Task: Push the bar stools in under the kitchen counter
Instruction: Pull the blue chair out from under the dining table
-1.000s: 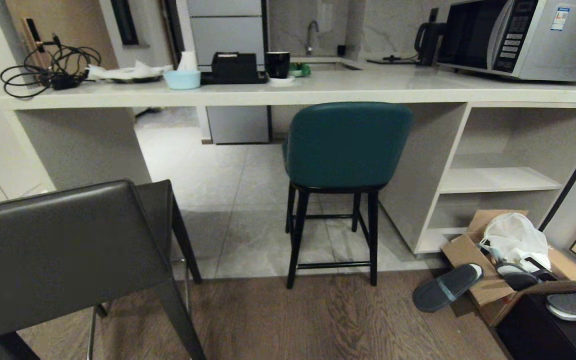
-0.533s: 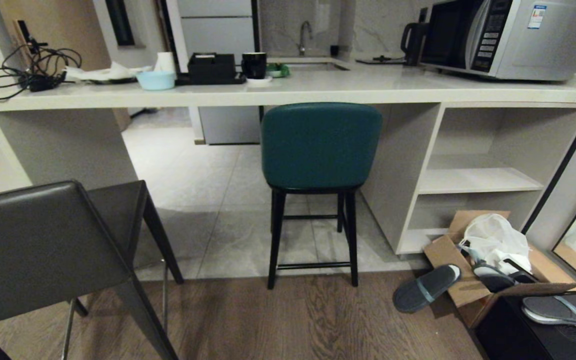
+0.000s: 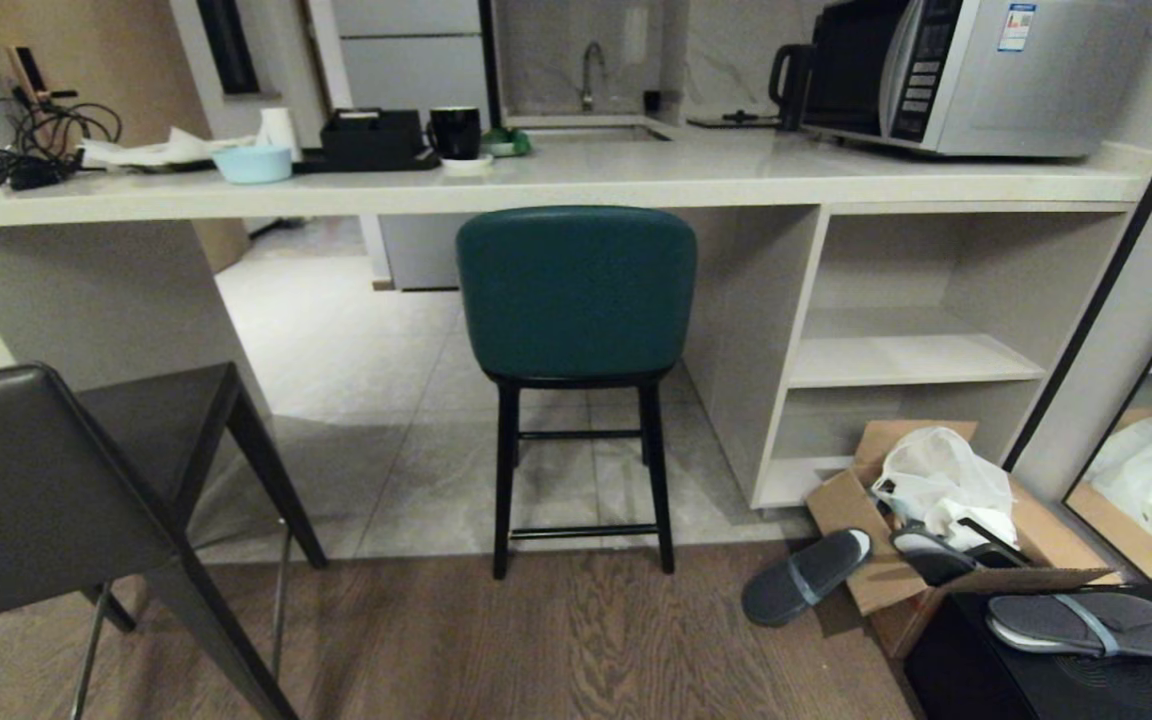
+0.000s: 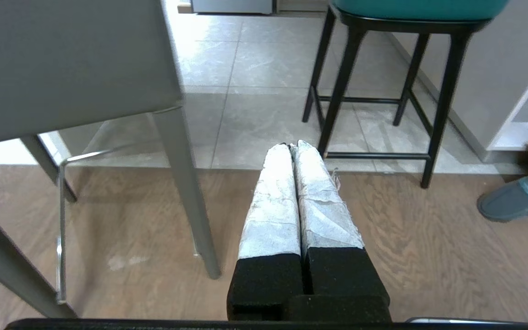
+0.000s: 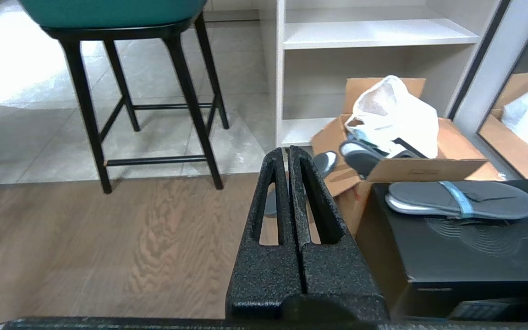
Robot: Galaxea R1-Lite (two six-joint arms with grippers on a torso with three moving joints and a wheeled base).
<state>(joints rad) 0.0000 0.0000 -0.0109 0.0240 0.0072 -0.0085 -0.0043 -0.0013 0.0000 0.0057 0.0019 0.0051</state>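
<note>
Item 1: my left pincer (image 4: 294,145), taped fingers pressed together, gripping nothing, above the wood floor at lower centre of its wrist frame. Item 2: my right pincer (image 5: 287,150), black fingers pressed together, equally empty, lower centre of its own frame. Item 3: dark grey stool (image 3: 46,500), lower left of the head frame, well clear of the surface (image 3: 636,180). Item 4: teal stool (image 3: 576,290), centre frame, its back just below the surface edge, near legs on the wood floor, far legs on the tiles. Item 5: cardboard box (image 3: 896,580), lower right, 1 slipper (image 3: 804,577) beside it.
</note>
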